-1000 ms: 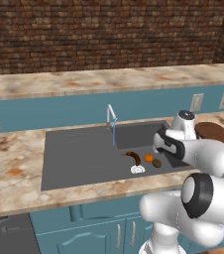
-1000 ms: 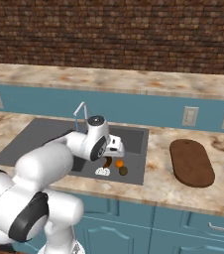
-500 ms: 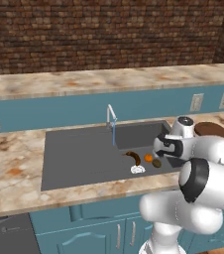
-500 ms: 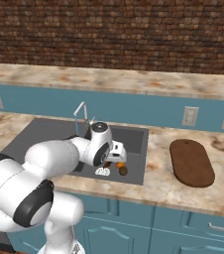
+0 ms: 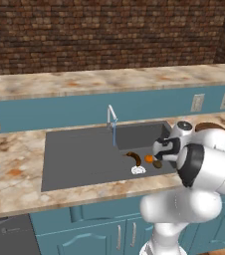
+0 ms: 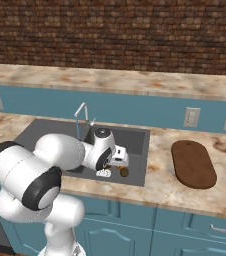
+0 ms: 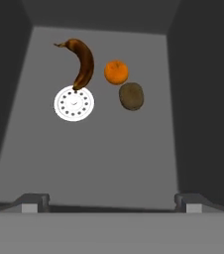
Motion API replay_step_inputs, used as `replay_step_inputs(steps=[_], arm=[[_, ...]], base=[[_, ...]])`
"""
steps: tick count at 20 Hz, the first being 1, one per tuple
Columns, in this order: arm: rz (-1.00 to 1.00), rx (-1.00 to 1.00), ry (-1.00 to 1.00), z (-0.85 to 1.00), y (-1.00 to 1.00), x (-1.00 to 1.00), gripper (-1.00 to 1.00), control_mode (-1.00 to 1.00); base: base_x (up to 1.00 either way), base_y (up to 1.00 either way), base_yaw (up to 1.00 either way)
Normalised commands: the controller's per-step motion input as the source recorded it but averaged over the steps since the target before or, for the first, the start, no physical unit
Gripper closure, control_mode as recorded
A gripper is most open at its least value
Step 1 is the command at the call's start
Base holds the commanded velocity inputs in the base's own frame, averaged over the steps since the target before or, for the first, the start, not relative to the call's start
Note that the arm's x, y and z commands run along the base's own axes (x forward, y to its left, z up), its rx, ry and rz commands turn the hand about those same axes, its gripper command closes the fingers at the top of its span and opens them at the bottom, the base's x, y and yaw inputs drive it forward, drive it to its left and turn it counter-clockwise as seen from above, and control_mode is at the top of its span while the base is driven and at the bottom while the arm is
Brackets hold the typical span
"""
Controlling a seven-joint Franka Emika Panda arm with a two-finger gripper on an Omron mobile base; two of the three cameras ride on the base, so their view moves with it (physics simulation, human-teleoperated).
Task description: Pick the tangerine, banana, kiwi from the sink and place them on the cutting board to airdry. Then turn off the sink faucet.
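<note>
Dropped lower over sink [image 5: 84, 159] since a second ago; hand [image 7: 111, 201] wide open, empty. Tangerine [image 7: 116, 72], banana [image 7: 82, 62], kiwi [image 7: 131, 95] unpicked; cutting board [image 6: 193, 163] bare.

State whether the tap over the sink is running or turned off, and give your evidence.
Running. In the left base view a thin blue stream falls from the spout of the tap into the sink.

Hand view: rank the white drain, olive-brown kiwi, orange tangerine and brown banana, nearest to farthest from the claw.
1. White round drain, left of centre, and olive-brown oval kiwi, right: too close to call.
2. Bright orange tangerine, just beyond the kiwi.
3. Dark brown curved banana, reaching farthest, one end at the drain.
</note>
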Motion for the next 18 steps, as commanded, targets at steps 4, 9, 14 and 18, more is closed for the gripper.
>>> replay_step_inputs(steps=[4, 9, 14, 18], arm=[[0.00, 0.01, 0.00, -0.22, -0.02, 0.14, -1.00, -1.00], [0.00, 0.01, 0.00, -0.19, -0.08, 0.13, -1.00, -1.00], [0.00, 0.02, 0.00, -0.19, -0.12, 0.16, -1.00, -1.00], [0.00, 0.01, 0.00, -0.20, -0.09, 0.21, -1.00, -1.00]], base=[[0.00, 0.00, 0.00], [0.00, 0.00, 0.00], [0.00, 0.00, 0.00], [0.00, 0.00, 0.00]])
